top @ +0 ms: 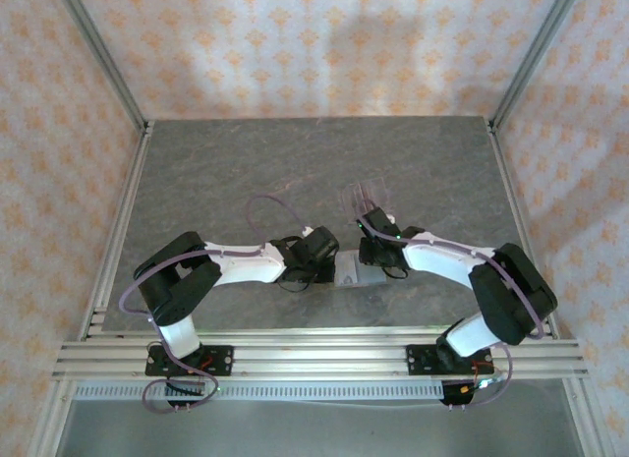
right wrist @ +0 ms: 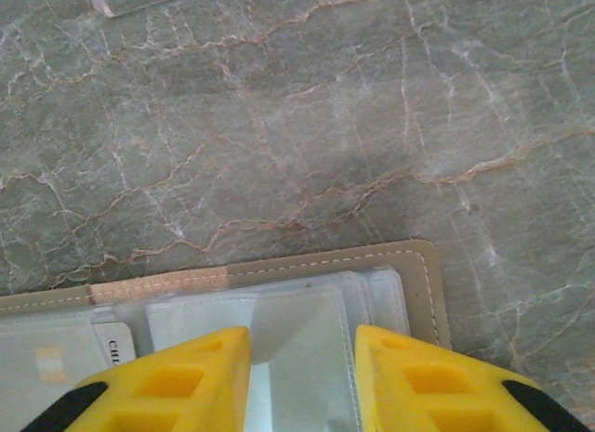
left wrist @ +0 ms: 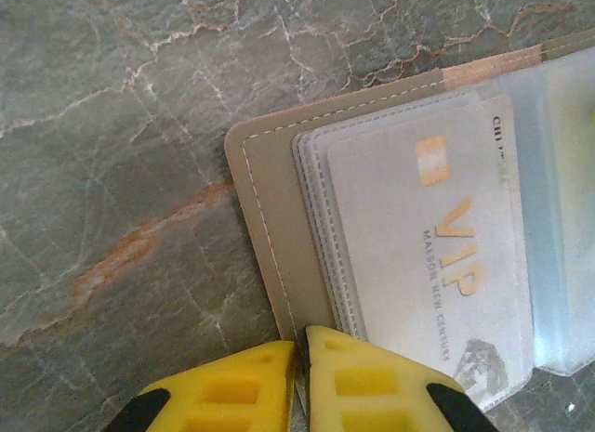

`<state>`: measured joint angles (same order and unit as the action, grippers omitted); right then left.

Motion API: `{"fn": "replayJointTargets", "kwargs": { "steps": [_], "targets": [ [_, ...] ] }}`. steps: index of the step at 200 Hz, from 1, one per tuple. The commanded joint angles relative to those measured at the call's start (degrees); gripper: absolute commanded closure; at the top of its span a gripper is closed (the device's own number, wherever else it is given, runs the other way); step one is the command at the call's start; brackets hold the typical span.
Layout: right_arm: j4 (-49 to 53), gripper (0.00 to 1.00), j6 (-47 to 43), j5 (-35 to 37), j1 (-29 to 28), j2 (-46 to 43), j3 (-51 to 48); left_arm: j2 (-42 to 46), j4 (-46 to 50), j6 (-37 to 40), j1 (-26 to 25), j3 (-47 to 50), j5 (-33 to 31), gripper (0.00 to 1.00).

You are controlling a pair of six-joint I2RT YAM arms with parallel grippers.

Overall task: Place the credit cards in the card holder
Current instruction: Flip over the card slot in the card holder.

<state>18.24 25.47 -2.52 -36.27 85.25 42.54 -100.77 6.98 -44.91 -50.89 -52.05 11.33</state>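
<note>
1. Overhead, both arms meet at the middle of the table (top: 246,172). The card holder (top: 352,273) lies open between the left gripper (top: 332,270) and the right gripper (top: 371,263), which largely hide it. A clear slotted rack (top: 369,195) stands just beyond.
2. The left wrist view adds detail: a VIP credit card (left wrist: 437,255) sits inside a clear sleeve, and the yellow jaws are clenched on the holder's tan edge.
3. In the right wrist view the jaws stand apart over the sleeves. They do not grip anything yet.
</note>
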Motion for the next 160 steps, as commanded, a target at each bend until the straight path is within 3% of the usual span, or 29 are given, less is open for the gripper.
{"fn": "replayJointTargets", "kwargs": {
  "steps": [1, 45, 83, 160],
  "targets": [
    [1.91, 0.65, -0.48, 6.29, -1.40, 0.11, 1.97, -5.92, 1.07, 0.26, -0.61, 1.57, 1.25, 0.88],
    [4.52, 0.62, -0.88, 11.03, -3.51, -2.91, 2.96, -6.37, 0.44, 0.08, -0.61, 1.58, 1.65, 0.89],
    [2.86, 0.58, -1.65, 8.38, -3.81, -2.79, 3.20, -6.37, 0.14, -0.01, -0.61, 1.82, 1.64, 0.89],
    [1.27, 0.61, -1.18, 7.63, -3.76, 3.92, 3.57, -6.22, -0.04, -0.01, -0.63, 2.31, 1.60, 0.88]
  ]
}}
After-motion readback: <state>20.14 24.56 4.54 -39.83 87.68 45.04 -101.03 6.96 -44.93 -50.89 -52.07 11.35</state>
